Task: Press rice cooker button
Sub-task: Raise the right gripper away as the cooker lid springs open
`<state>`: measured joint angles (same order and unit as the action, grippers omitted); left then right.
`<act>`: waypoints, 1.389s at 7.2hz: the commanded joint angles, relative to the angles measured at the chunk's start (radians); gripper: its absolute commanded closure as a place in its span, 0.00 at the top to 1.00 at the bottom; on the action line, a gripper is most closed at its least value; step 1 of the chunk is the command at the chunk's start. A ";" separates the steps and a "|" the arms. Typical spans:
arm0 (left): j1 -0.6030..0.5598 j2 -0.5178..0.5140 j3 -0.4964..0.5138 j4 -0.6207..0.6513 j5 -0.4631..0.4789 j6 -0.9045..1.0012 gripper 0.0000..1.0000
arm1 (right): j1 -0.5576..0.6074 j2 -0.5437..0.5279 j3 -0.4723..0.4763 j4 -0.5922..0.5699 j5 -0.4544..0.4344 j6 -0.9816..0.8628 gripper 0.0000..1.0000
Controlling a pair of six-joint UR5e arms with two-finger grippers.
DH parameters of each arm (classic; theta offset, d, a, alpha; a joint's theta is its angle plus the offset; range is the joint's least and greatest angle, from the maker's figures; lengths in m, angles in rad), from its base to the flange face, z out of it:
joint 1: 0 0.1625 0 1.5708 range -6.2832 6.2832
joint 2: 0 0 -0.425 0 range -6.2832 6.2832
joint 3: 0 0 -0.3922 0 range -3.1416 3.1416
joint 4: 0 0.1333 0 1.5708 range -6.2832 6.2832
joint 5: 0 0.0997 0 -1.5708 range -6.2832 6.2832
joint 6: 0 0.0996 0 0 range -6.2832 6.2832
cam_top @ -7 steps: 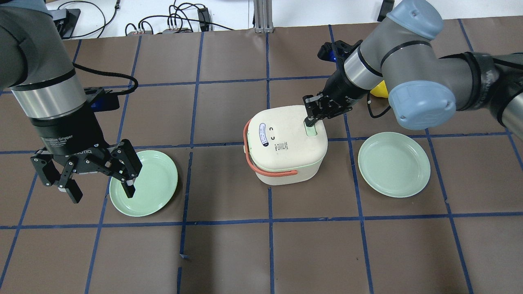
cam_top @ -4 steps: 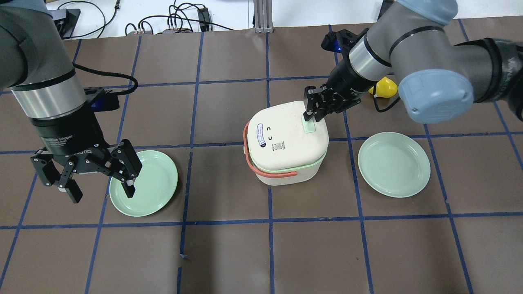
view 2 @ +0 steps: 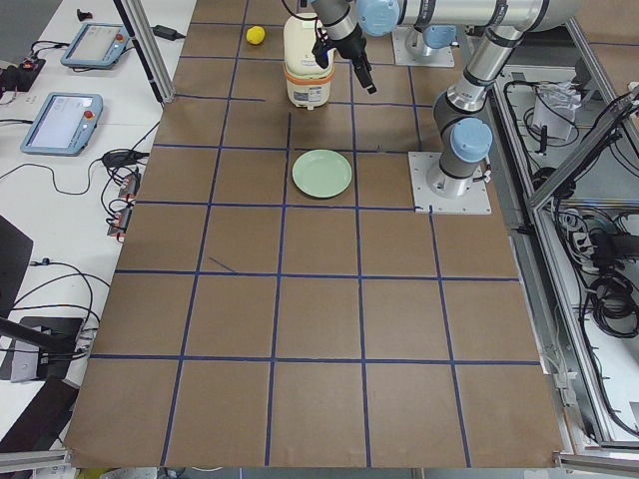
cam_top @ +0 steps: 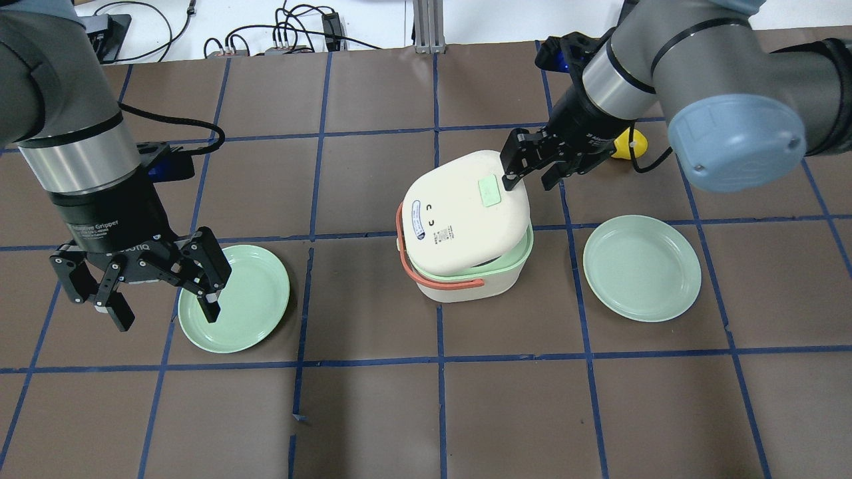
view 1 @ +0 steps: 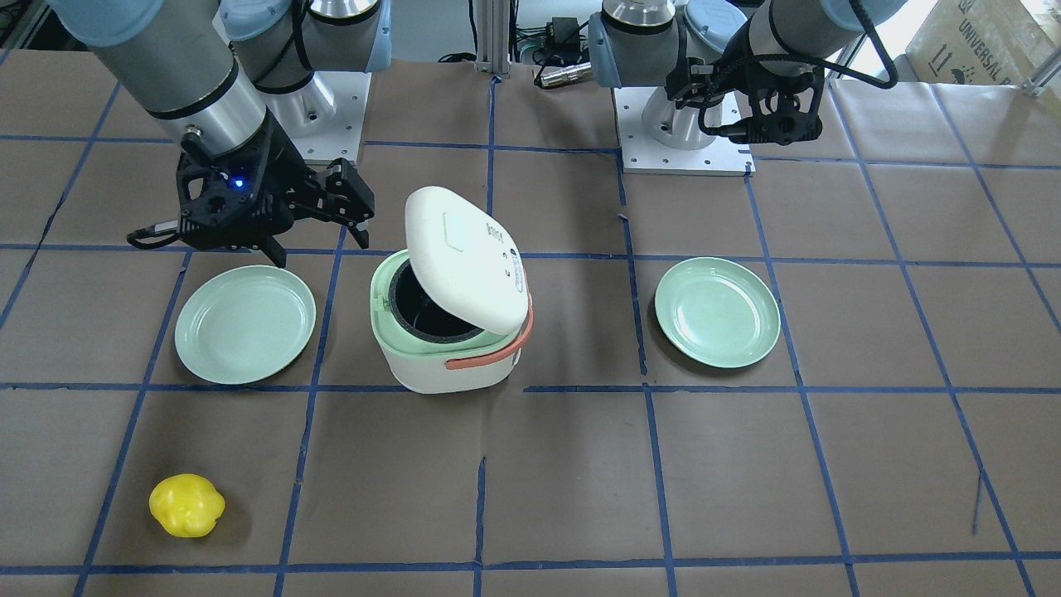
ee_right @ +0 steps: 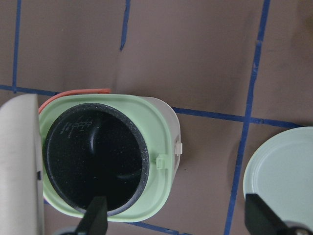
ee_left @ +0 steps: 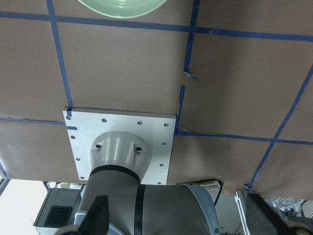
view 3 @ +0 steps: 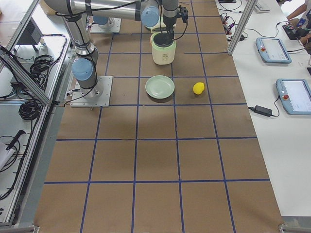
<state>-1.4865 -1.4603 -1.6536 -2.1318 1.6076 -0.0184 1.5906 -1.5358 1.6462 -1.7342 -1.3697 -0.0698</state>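
The white rice cooker (cam_top: 459, 279) with an orange handle stands mid-table. Its lid (cam_top: 466, 213) is sprung up and tilted, and the dark inner pot (ee_right: 93, 156) shows in the right wrist view. The pale green button (cam_top: 490, 191) sits on the lid's far right part, also seen from the front (view 1: 458, 230). My right gripper (cam_top: 531, 178) is open and empty, just beyond the lid's far right edge, close beside the button and off it. My left gripper (cam_top: 166, 313) is open and empty, hovering over the left plate's near edge.
A green plate (cam_top: 234, 298) lies left of the cooker and another green plate (cam_top: 642, 267) lies right of it. A yellow lemon-like object (cam_top: 629, 143) lies behind the right arm. The left arm's base plate (ee_left: 120, 142) shows in the left wrist view.
My right gripper's finger was on the lid's button; it has lifted off and drawn back to the far right. The lid has popped up and tilted open. The left arm has not moved.
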 commanded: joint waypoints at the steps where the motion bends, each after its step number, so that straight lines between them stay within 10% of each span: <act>1: 0.000 0.000 0.000 0.001 0.000 0.000 1.00 | -0.018 -0.001 -0.075 0.069 -0.095 0.094 0.99; 4: 0.000 0.000 0.000 0.001 0.000 0.000 1.00 | -0.031 0.002 -0.218 0.189 -0.098 0.085 1.00; 10: 0.000 0.000 0.000 0.000 0.000 0.000 1.00 | -0.026 0.020 -0.187 0.193 -0.192 0.084 1.00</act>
<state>-1.4864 -1.4603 -1.6536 -2.1317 1.6076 -0.0184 1.5645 -1.5148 1.4518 -1.5429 -1.5519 0.0137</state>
